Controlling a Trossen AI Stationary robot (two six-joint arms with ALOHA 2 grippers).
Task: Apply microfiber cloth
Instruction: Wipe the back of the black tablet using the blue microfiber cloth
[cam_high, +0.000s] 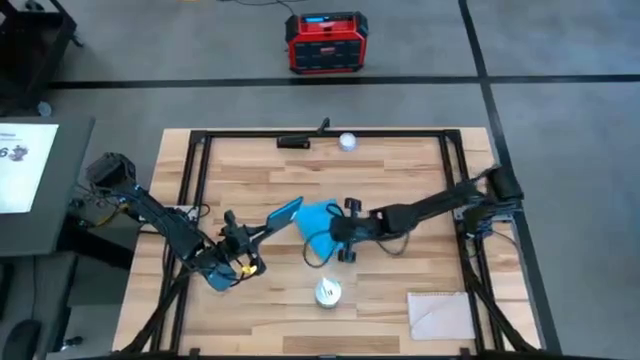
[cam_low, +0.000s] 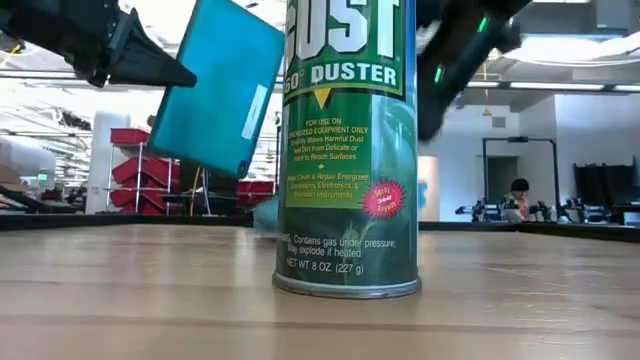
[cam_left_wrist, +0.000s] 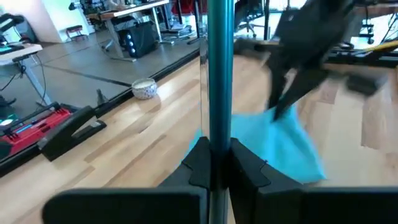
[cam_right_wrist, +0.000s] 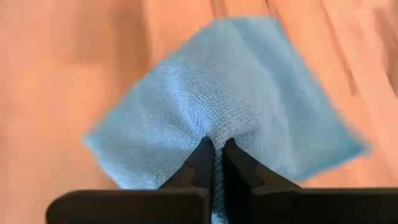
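Right wrist view shows the right gripper (cam_right_wrist: 214, 152) pinching the cloth (cam_right_wrist: 230, 93) beside the tablet (cam_high: 285, 214), apparently lifted clear, which the left gripper (cam_left_wrist: 216, 158) clamps edgewise; next, press cloth to tablet face.

Your microfiber cloth (cam_right_wrist: 236, 93) reads as soft, matt sky-blue fabric with a fine looped weave — it puckers where the matt black plastic fingers (cam_right_wrist: 199, 163) pinch it. The table (cam_high: 400, 180) is pale wood in planks, with a low sheen. The duster can (cam_low: 348, 150) is glossy printed metal; the tablet (cam_low: 215, 85) shows a smooth teal back.
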